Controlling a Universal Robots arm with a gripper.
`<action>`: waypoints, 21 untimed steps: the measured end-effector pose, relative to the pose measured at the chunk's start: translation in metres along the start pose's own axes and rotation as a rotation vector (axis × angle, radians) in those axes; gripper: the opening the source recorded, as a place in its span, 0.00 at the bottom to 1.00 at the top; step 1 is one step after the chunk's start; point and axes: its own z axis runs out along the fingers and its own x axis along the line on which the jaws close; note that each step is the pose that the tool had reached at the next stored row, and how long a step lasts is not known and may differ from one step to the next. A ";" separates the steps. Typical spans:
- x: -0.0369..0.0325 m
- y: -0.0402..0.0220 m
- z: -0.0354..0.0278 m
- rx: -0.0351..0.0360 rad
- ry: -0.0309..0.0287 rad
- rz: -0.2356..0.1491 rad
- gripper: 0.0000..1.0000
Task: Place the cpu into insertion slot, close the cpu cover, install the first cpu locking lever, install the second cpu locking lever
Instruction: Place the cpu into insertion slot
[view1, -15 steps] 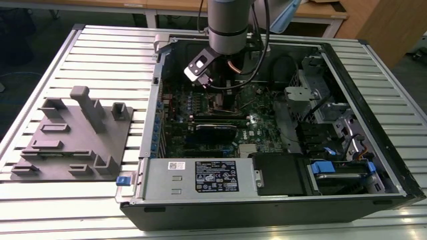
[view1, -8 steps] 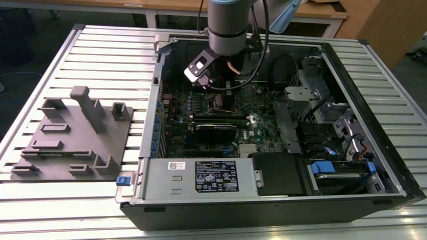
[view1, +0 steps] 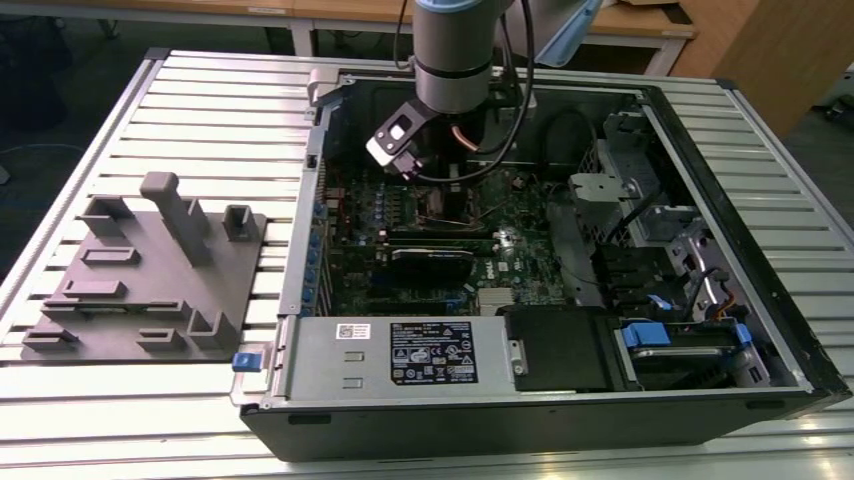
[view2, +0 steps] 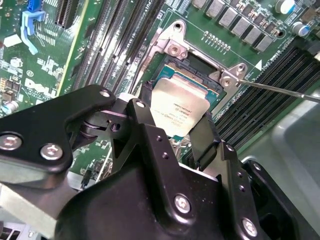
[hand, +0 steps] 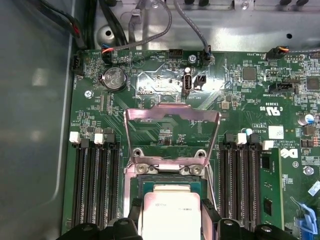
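We saw print on the cpu (view2: 180, 112), a label (view1: 431, 352) on the power supply box (view1: 334, 368) and marks on the circuit board (hand: 240, 90); only some of the board marks were legible.

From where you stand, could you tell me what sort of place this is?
Probably a robotics lab bench: an open computer case lies on a slatted metal table, a grey fixture block beside it, and the gripper holds the cpu.

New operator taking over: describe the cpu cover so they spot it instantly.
On the green motherboard, look between the two banks of long black memory slots. The cpu cover is the silvery square frame hinged open beside the cpu, with board showing through its cut-out.
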 end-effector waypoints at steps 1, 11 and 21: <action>0.0003 0.0000 0.0003 0.0001 -0.0002 0.002 0.54; 0.0007 -0.0006 0.0058 0.0011 -0.0011 0.011 0.54; 0.0006 -0.0009 0.0100 0.0012 -0.0013 0.011 0.54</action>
